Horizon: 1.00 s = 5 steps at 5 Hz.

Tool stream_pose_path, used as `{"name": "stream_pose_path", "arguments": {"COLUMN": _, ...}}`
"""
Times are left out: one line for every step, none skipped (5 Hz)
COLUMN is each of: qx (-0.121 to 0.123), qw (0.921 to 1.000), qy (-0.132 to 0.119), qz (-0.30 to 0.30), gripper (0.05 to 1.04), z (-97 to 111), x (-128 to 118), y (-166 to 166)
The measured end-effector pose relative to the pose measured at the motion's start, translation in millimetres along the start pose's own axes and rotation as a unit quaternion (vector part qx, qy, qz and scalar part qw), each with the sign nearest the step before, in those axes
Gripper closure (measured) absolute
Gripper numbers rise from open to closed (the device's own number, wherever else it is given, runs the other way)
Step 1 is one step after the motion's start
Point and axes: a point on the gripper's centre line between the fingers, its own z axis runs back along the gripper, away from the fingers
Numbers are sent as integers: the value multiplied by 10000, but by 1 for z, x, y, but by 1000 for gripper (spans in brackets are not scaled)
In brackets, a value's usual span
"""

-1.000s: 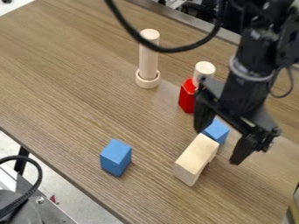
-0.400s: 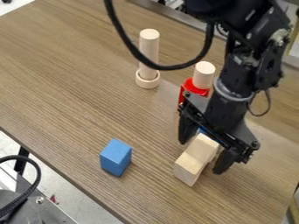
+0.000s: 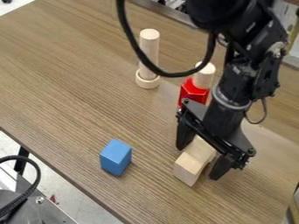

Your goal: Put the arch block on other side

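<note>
On the bench [image 3: 64, 83], at left, stands a blue block [image 3: 116, 157]; a pale peg [image 3: 149, 52] rises beyond it, then a red block [image 3: 192, 92]. Right of centre, nearer the camera, lies the arch block [image 3: 189, 168] – between the tool's [image 3: 198, 163] fingers, which are spread wide astride it. It looks like plain wood: light, stiff, hardly fragile, perhaps a little slick on its smooth faces. Best pinched across its narrow width, near the middle – an end hold could let it swing.
</note>
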Motion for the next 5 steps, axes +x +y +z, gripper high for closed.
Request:
{"name": "stream_pose_path", "arguments": {"qx": -17, "qw": 10000, "qy": 56, "qz": 6, "gripper": 130, "z": -6, "x": 1, "y": 2}}
{"name": "stream_pose_path", "arguments": {"qx": -58, "qw": 10000, "qy": 62, "qz": 33, "gripper": 412, "z": -6, "x": 2, "y": 4}}
{"name": "stream_pose_path", "arguments": {"qx": -98, "qw": 9999, "qy": 90, "qz": -25, "gripper": 506, "z": -3, "x": 1, "y": 7}}
{"name": "stream_pose_path", "arguments": {"qx": -233, "qw": 9996, "qy": -84, "qz": -117, "gripper": 506, "z": 20, "x": 1, "y": 13}}
{"name": "stream_pose_path", "arguments": {"qx": -327, "qw": 9989, "qy": -174, "qz": -291, "gripper": 506, "z": 45, "x": 5, "y": 18}}
